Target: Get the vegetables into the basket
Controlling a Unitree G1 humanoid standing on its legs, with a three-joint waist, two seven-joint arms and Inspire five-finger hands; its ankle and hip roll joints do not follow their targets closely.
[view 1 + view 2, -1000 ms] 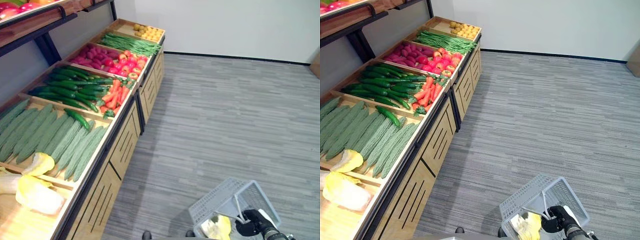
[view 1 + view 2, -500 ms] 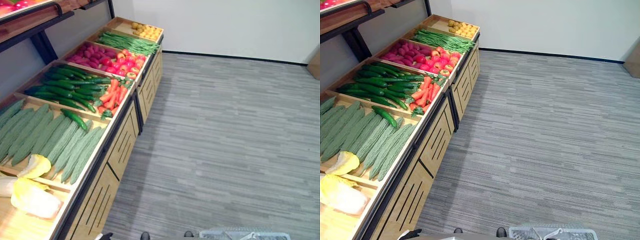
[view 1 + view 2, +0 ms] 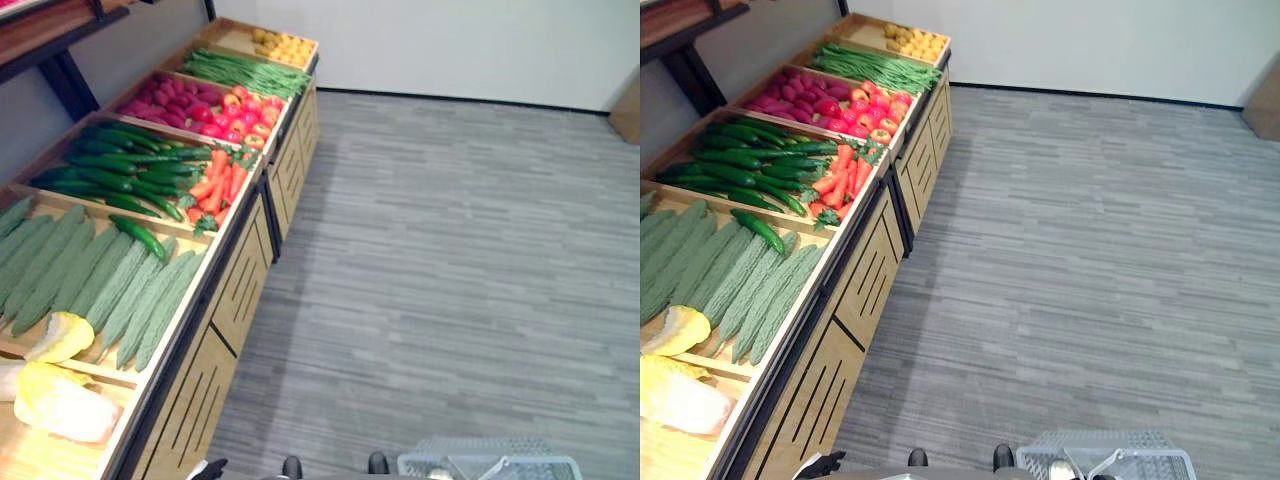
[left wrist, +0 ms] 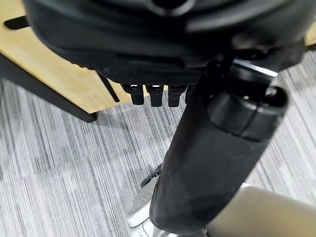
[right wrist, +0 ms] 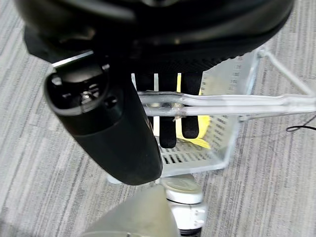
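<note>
On your left the bench (image 3: 236,262) carries cabbages (image 3: 60,405), gourds (image 3: 95,270), cucumbers (image 3: 110,170) and carrots (image 3: 215,185). Your left hand (image 4: 163,59) hangs with relaxed fingers, it seems. On the right, your right hand (image 5: 168,106) grips the basket (image 5: 224,123) handle; something yellow lies inside.

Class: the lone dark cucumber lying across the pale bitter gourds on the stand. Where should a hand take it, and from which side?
Grip the cucumber at mid-length, coming from above: it lies on top of the bitter gourds, its upper side free.

Vegetables (image 3: 150,190) left; basket (image 3: 490,462) right.
</note>
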